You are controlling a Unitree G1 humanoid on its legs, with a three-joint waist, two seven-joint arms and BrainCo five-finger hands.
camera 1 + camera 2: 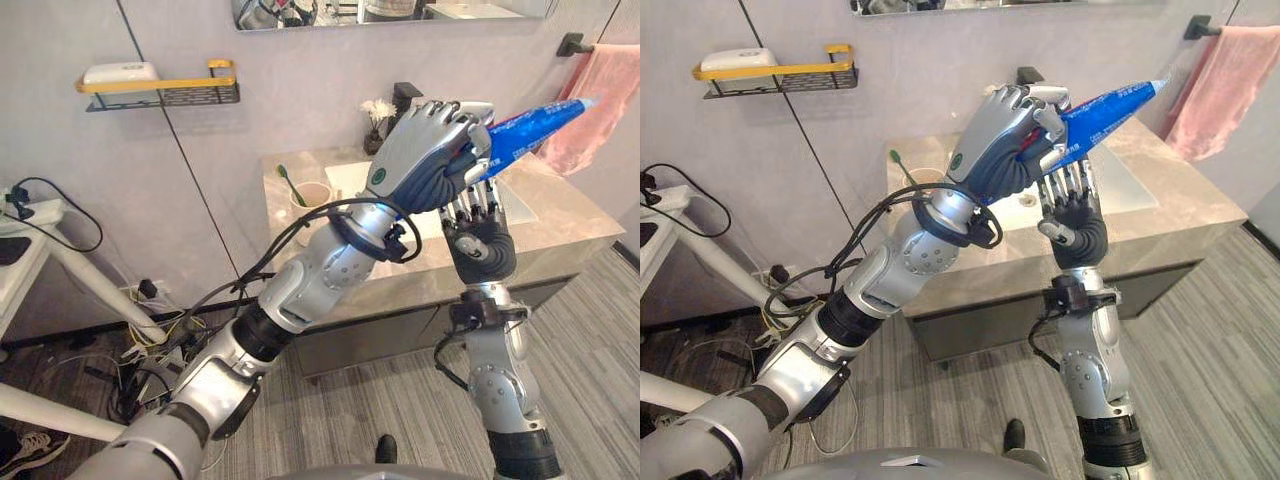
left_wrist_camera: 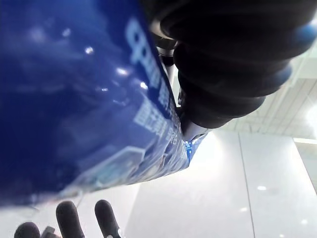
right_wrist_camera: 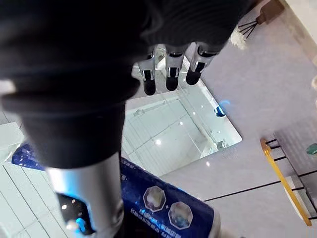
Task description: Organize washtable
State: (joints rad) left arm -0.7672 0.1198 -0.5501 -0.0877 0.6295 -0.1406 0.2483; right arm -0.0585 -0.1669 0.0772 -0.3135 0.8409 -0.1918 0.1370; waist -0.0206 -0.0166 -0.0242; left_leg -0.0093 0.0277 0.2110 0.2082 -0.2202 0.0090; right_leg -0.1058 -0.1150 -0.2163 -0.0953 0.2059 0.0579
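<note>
We see a pale grey wall (image 1: 300, 80) with a yellow-railed wire shelf (image 1: 160, 90); a pink towel (image 1: 600, 100) hangs from a dark bar (image 1: 573, 44); grey striped flooring (image 1: 590, 340) lies below.

Blue tube (image 1: 535, 122) lower end hidden in left hand (image 1: 430, 150); towel (image 1: 600, 100) cut by edge.

The beige stone tabletop (image 1: 560, 215) carries a cup (image 1: 312, 196) holding a green toothbrush (image 1: 290, 184) near its far left corner, a small pot of white flowers (image 1: 377, 118) at the far edge, and a sunken white sink (image 1: 345, 178).
</note>
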